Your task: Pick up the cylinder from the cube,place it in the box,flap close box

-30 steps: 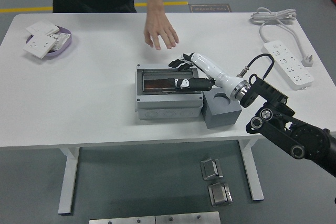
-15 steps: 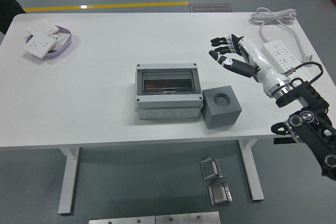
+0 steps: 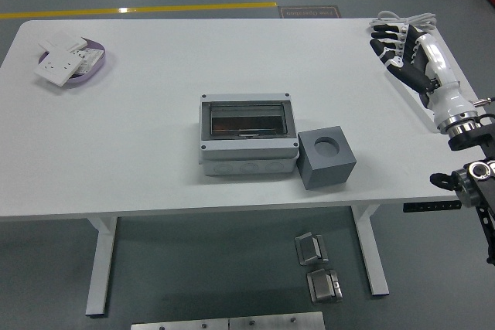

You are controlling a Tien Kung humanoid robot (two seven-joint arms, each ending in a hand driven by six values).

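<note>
The grey box [image 3: 247, 135] sits at the table's middle with its clear flap down over it. Something dark shows dimly through the flap; I cannot tell what it is. The grey cube [image 3: 326, 158] stands just right of the box, and its round top hole is empty. My right hand [image 3: 394, 44] is raised near the table's right edge, far right of the cube. Its fingers are spread and hold nothing. My left arm is out of view.
A purple dish [image 3: 77, 67] with white wall sockets sits at the far left. A white power strip [image 3: 414, 86] with its coiled cable [image 3: 402, 22] lies at the far right, partly under my right hand. Metal parts [image 3: 315, 264] lie on the floor.
My right hand has drawn back from the box, right and up toward the table's right edge. The person's hand at the far side has left the view. The flap now lies shut.
</note>
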